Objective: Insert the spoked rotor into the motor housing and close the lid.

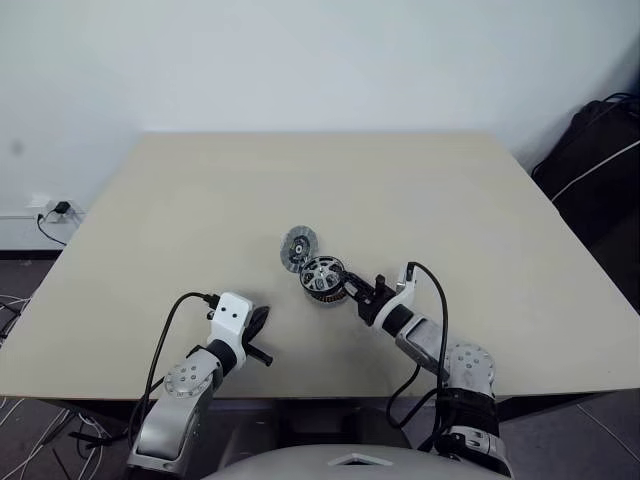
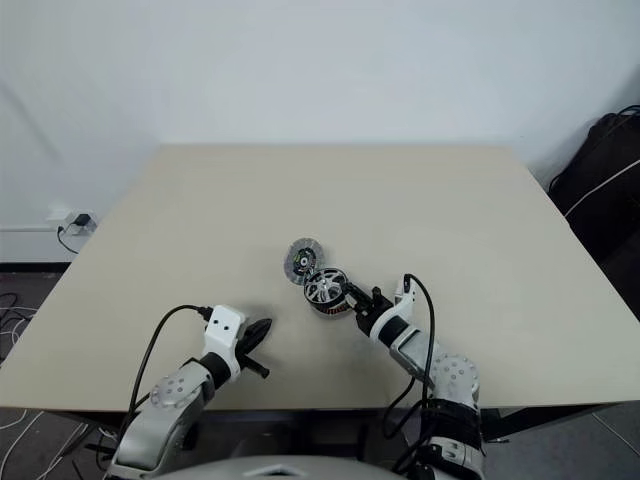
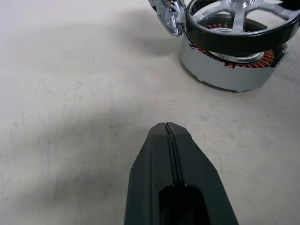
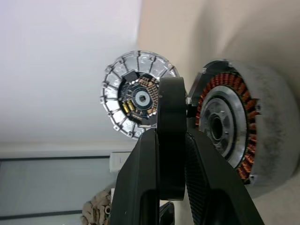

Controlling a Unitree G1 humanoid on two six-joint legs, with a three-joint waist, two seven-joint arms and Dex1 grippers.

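Spoked rotor point(image 4: 171, 145): pinched by its dark rim between the right gripper's two fingers. In the left wrist view its silver spokes sit tilted over the top of the housing, the rim resting on or just above it; it does not look fully seated. The edge grip likely keeps the open centre free, so the rotor can go down over the windings.

Motor housing point(image 1: 322, 279): stands near the middle of the table, open face up, copper-brown windings visible inside its grey wall. It lies within reach of both arms.

Lid point(image 1: 298, 247): just beyond the housing on the far-left side, touching or almost touching it, leaning with its ribbed face and dark hub turned toward the robot. Probably parked close so the closing step needs only a short reach.

Right gripper point(image 1: 362, 294): clamped on the rotor's rim, coming at the housing low from the near-right side.

Left gripper point(image 1: 262, 333): fingers pressed together with nothing between them, over the table near-left of the housing and apart from it, pointing toward it. It seems to be waiting, perhaps to steady the housing or fetch the lid.

Table point(image 1: 480, 200): plain beige top.

Stage, as I judge it: insertion under way, lid not yet on.
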